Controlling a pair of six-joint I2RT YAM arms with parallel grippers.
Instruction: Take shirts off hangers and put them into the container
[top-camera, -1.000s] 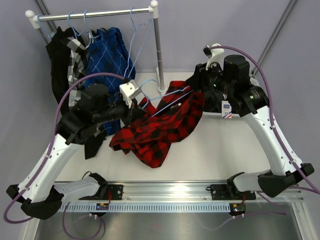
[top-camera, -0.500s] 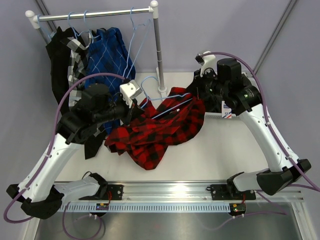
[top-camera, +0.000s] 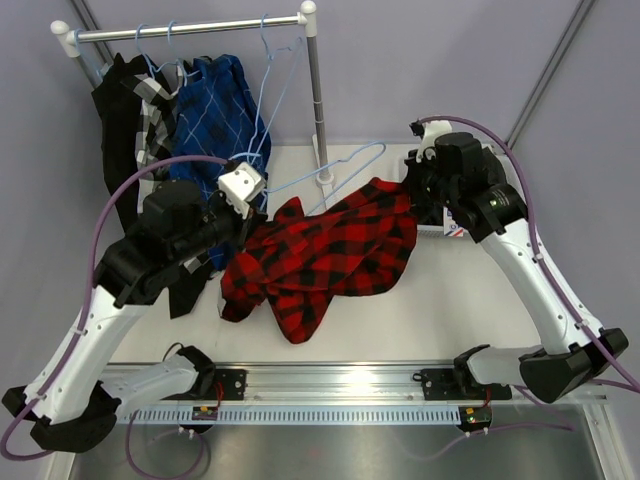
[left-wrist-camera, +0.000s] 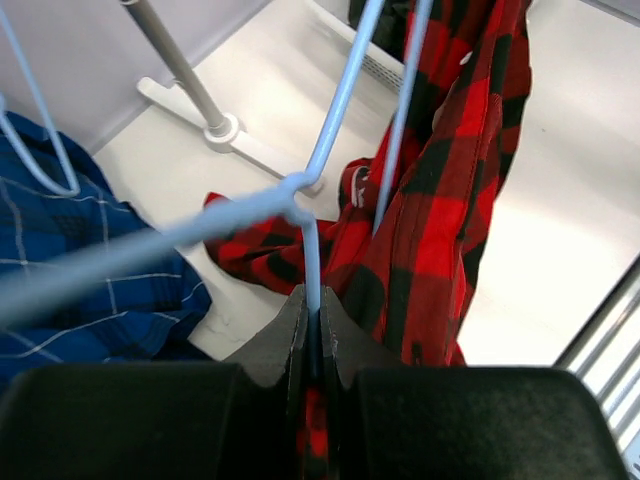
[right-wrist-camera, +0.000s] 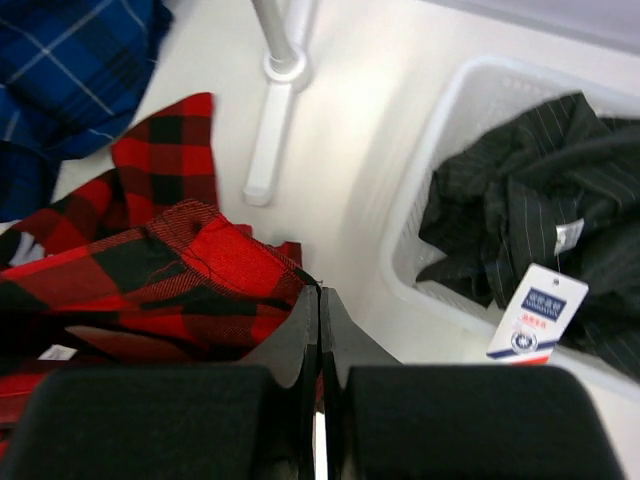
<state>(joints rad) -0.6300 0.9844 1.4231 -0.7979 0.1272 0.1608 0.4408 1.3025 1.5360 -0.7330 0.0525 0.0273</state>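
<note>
My left gripper (top-camera: 248, 196) is shut on the wire of a light-blue hanger (top-camera: 372, 147), seen close in the left wrist view as the hanger (left-wrist-camera: 340, 100) between the left gripper (left-wrist-camera: 314, 300) jaws. The red-black plaid shirt (top-camera: 330, 255) sags between the arms, and the hanger stands mostly above it. My right gripper (right-wrist-camera: 320, 295) is shut on the plaid shirt (right-wrist-camera: 150, 270) at its edge. The white container (right-wrist-camera: 425, 265) lies just right of it and holds a charcoal shirt (right-wrist-camera: 520, 210). From above, the container (top-camera: 428, 229) is mostly hidden under the right arm.
The white-and-metal rail (top-camera: 190, 28) stands at the back left on a post (top-camera: 315, 100). A blue checked shirt (top-camera: 215, 110), a black-white check shirt (top-camera: 155, 105) and a black shirt (top-camera: 115, 110) hang there, beside an empty hanger (top-camera: 270, 70). The post's foot (right-wrist-camera: 270, 110) lies near the right gripper.
The right gripper has shut on the plaid shirt's edge. The left gripper has drawn the hanger slightly left, so the hanger has come largely out of the shirt.
</note>
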